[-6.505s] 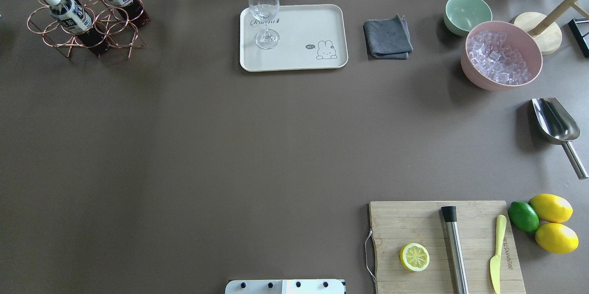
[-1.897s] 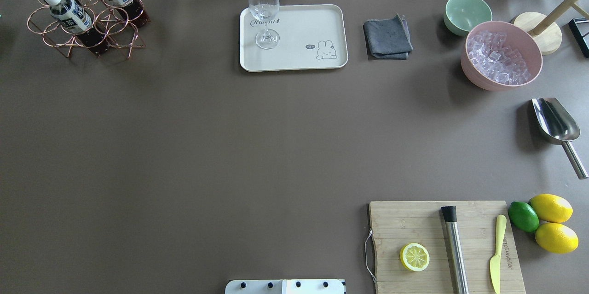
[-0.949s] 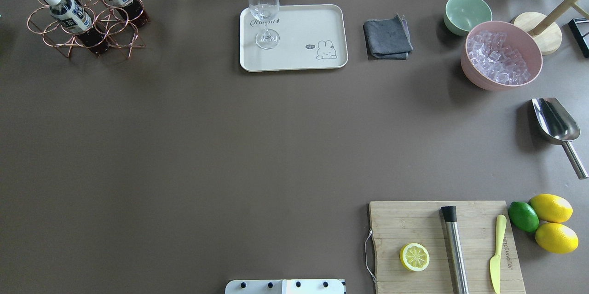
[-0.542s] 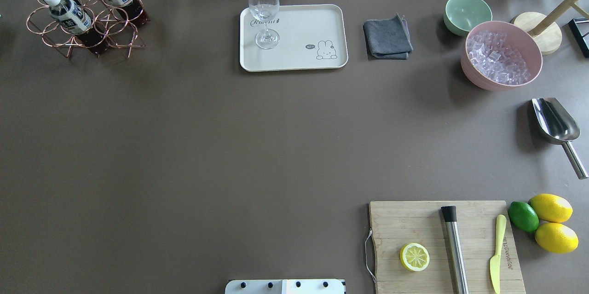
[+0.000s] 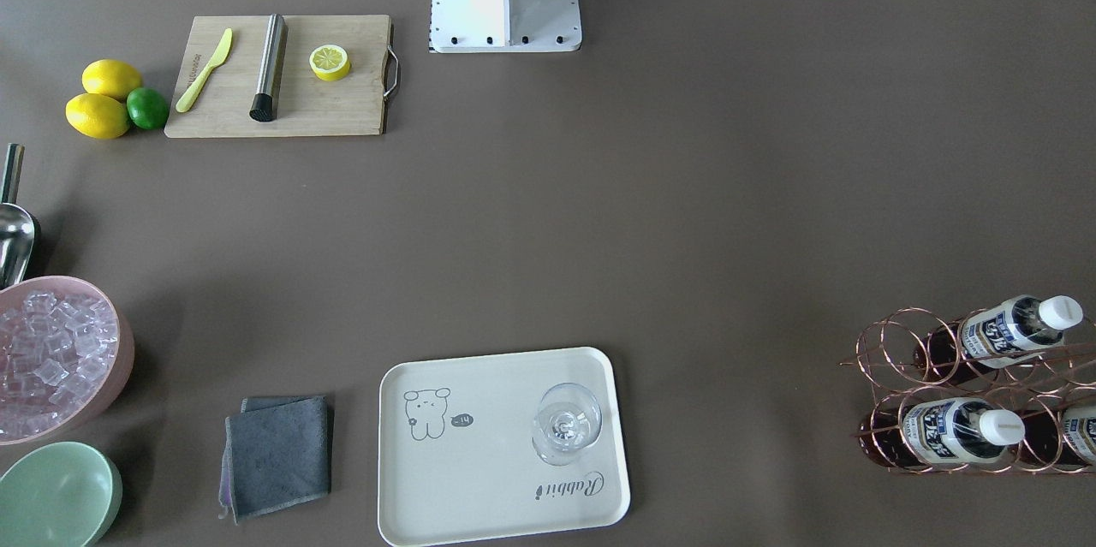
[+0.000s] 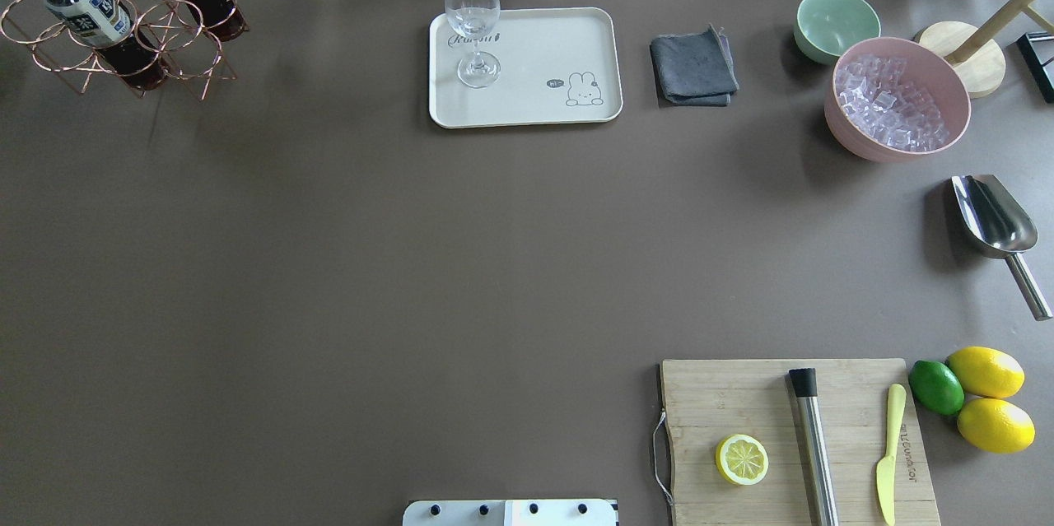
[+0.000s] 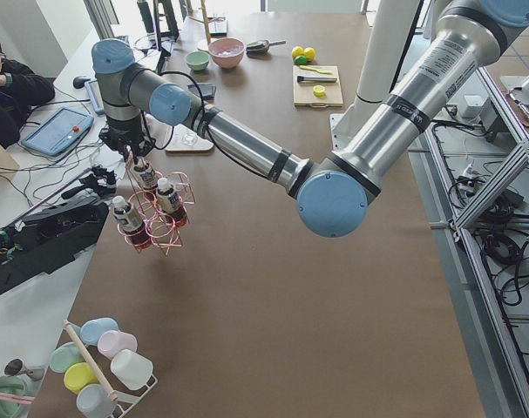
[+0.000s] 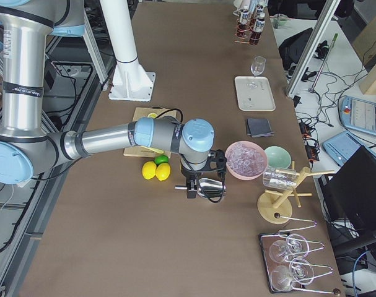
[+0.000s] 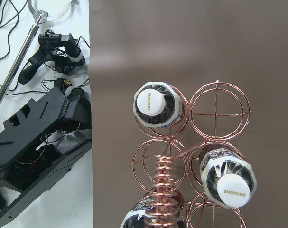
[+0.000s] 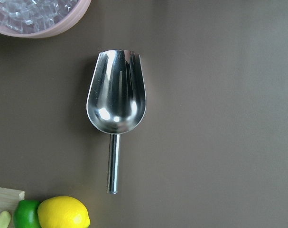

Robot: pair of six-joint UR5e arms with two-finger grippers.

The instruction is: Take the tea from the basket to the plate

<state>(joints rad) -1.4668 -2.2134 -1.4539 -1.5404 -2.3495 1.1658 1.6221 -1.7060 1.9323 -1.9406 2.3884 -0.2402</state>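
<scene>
Over the table's far left corner, the left gripper (image 7: 135, 157) hung at the wire handle of the basket (image 9: 163, 187). Whether its jaws were wide or closed could not be told, nor those of the right gripper (image 8: 197, 185) above a steel scoop (image 10: 116, 97). Three tea bottles (image 9: 152, 103) stood in the rings, well apart from the plate (image 6: 543, 48). Snagging the handle could drag the whole basket. Caps read "SUNTORY"; the plate read "Rabbit".

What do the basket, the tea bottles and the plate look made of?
The basket looks like thin metal wire with a shiny rose-gold finish, bent into open rings. Each tea bottle is probably clear plastic: dark drink shows through, with a matte white screw cap and printed label. The plate is matte cream, likely plastic or melamine; no glare, rounded rim.
</scene>
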